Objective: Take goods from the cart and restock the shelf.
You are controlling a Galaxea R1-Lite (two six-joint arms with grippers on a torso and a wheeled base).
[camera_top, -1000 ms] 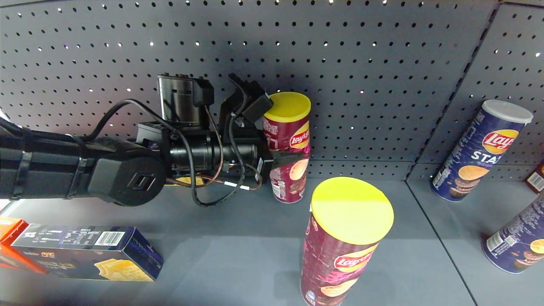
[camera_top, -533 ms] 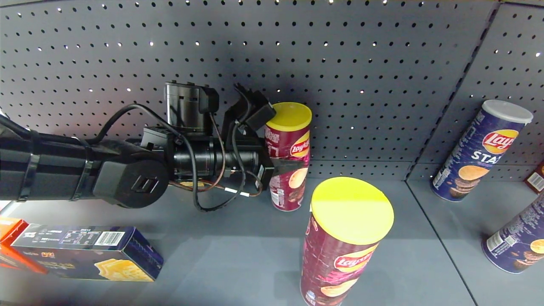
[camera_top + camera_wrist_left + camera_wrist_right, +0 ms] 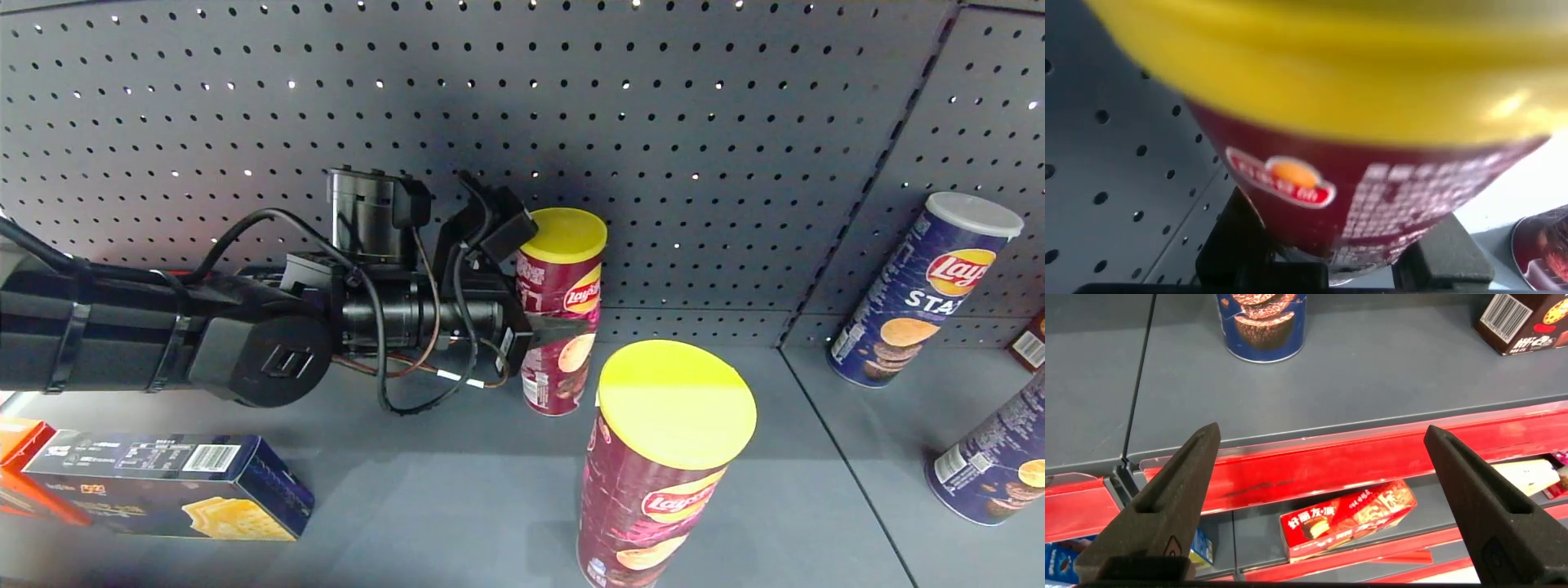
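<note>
**Clerk:** Entry one, labels?

**Checker:** We list a maroon crisp can (image 3: 562, 314) with a yellow lid. It carries a round red-and-yellow logo and a picture of crisps, and its side print is too fine for us to read. A second maroon can (image 3: 661, 482) in the same livery stands nearer to us. At the right a blue can (image 3: 918, 298) with a grey lid leans, and another blue can (image 3: 988, 469) sits below it. A dark blue box (image 3: 171, 486) lying flat shows a barcode.

**Clerk:** Contents?

**Checker:** All are sealed, so we see nothing inside.

**Clerk:** Jaws?

**Checker:** The left gripper (image 3: 558, 327) has its jaws opening around the maroon crisp can at mid-height. The can stands upright by the pegboard back (image 3: 571, 98) of the shelf (image 3: 457, 490), and we cannot tell whether its base touches the board. The right gripper (image 3: 1323, 434) has its jaws spread wide, holding nothing, above a red shelf edge (image 3: 1315, 461). A red packet (image 3: 1347, 518) lies on the level beneath.
</note>
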